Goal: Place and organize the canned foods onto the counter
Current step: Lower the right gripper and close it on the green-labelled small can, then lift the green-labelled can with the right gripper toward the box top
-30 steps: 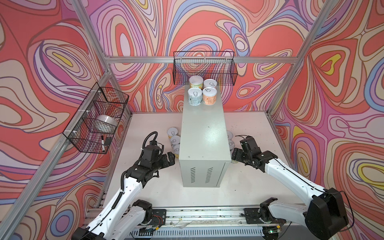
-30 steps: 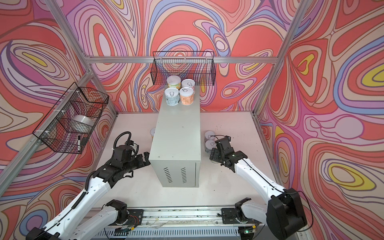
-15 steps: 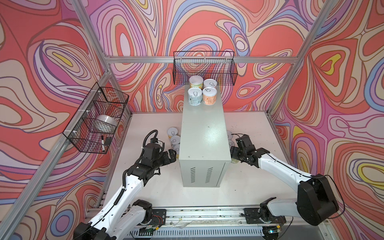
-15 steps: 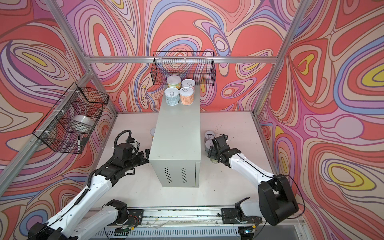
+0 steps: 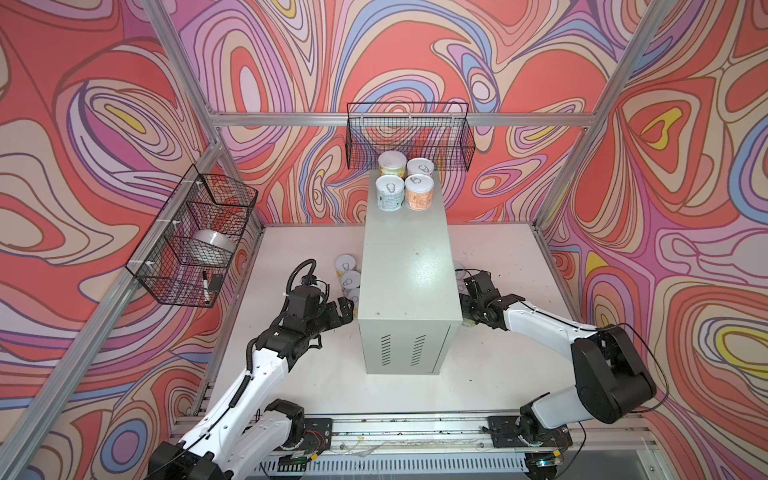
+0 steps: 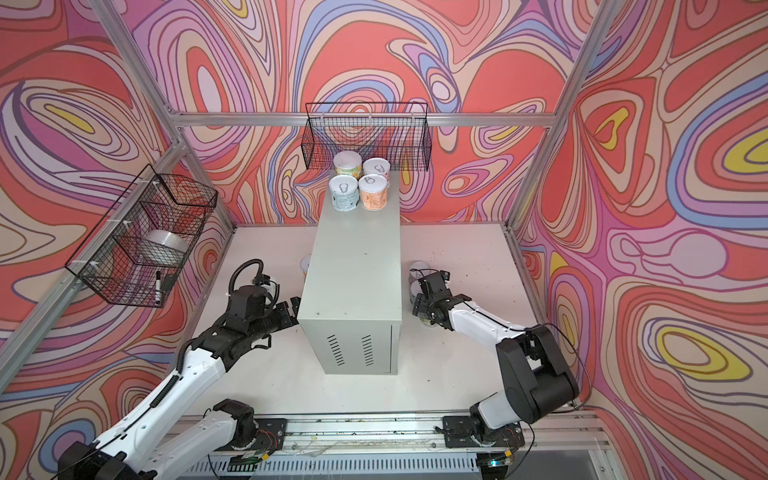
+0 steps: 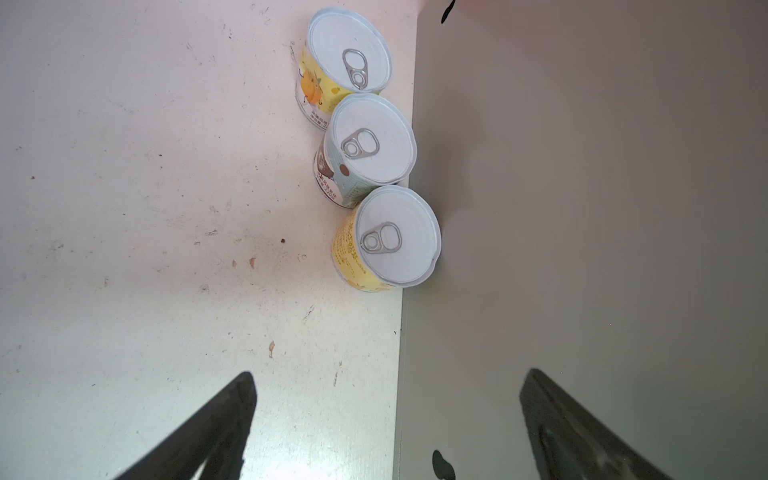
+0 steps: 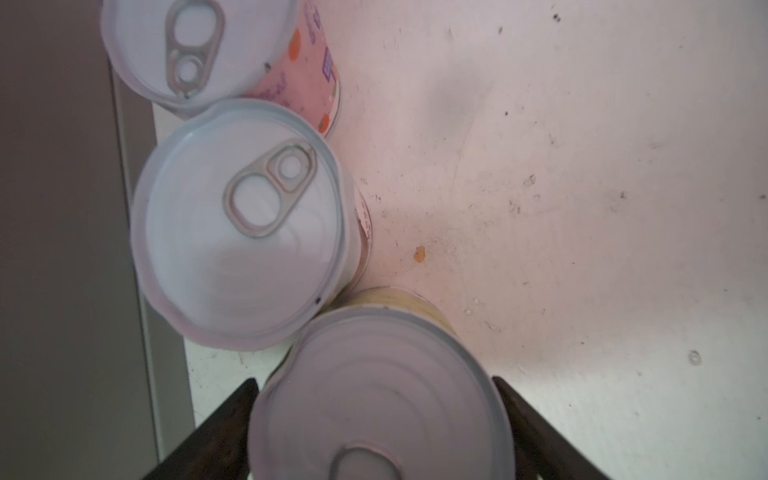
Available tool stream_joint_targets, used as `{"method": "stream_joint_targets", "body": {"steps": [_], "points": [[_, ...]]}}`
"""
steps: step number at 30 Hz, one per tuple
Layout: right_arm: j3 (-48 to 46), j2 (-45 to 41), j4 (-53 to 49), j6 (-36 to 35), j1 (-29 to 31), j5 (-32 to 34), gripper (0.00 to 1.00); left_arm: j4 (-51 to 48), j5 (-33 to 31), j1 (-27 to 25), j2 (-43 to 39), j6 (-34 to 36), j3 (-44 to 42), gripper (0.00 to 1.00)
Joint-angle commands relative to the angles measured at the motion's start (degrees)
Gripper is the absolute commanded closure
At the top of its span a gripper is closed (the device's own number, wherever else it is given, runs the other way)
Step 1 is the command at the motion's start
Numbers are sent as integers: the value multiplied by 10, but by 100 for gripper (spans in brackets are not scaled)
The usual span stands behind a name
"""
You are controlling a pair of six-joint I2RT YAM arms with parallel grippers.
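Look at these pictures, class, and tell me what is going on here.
Two robot arms are moving cans from the table onto the grey counter. At its far end stand four cans. The right hand straddles a yellow can on the table; whether it grips yet is unclear. The left hand hangs open and empty near three cans on the counter's other side.

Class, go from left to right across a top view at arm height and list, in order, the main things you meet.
side wire basket → left gripper → counter → right gripper
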Motion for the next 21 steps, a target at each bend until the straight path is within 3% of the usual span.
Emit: {"method": "stream_joint_targets", "body": {"steps": [1,21], "points": [[10,22,12,2,-3,14,13,18,3,-2,4,-3,-5,0],[26,97,21,14,-3,1,28,27,0,-2,11,3,-4,1]]}}
